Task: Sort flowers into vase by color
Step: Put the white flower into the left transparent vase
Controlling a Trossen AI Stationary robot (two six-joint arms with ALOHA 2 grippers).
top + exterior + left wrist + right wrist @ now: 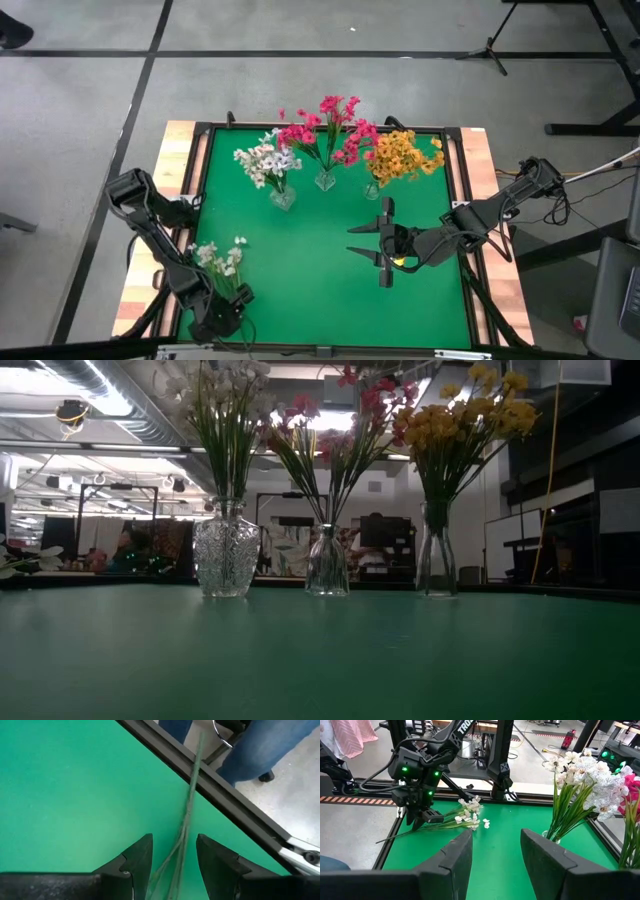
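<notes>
One white sprig left; my left tool is open around its thin, floppy stems near the base, light and slippery. Right tool hangs open, empty.

white, magenta and yellow-orange flowers; green table.
</notes>
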